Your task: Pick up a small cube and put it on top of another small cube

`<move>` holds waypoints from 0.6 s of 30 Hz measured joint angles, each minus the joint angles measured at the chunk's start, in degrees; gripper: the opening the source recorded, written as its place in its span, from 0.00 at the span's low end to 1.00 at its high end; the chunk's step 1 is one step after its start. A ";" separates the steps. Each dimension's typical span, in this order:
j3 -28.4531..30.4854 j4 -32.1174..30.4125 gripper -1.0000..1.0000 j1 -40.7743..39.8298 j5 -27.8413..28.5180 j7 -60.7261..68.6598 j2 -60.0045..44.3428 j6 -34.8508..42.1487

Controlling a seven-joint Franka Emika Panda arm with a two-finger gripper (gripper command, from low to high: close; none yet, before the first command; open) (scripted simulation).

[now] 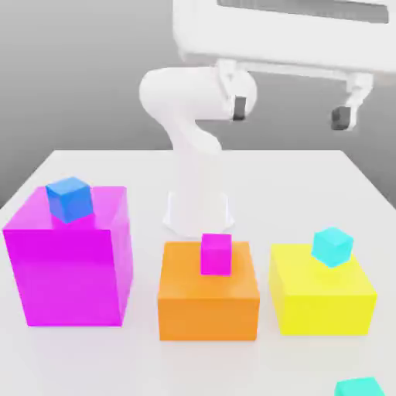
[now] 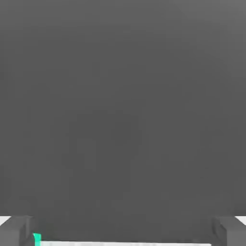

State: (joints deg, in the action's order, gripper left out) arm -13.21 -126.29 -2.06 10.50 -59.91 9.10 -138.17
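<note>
The small cube [image 1: 360, 387], teal-green, lies toward the exterior view's right, in front of the yellow block [image 1: 320, 309]; the lower frame edge cuts it off, so its base is hidden. In the hand view, a teal-green patch [image 2: 37, 239] is mostly cut off beside one fingertip.

The gripper [image 1: 290, 113] is released, with its fingers spread wide in the air above and behind the blocks. The upper frame edge crops its housing.

The light-cyan cube [image 1: 332, 247] rests on the yellow block, the small magenta cube [image 1: 216, 254] on the orange block [image 1: 207, 313], and the blue cube [image 1: 70, 199] on the large magenta block [image 1: 69, 263]. The blocks hide the surface directly behind them.

Bare table [image 1: 178, 367] separates the three blocks. The orange-yellow gap is the narrower; open surface extends in front of the orange block.
</note>
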 joint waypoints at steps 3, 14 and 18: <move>-1.10 0.94 0.50 1.04 1.90 -2.47 -6.25 -1.07; -2.81 4.13 0.50 5.97 4.24 -8.40 -28.16 -5.74; -3.44 5.29 0.50 7.61 3.79 -9.54 -35.75 -8.26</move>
State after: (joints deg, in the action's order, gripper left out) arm -16.65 -121.00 5.54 14.29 -69.44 -26.65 -146.43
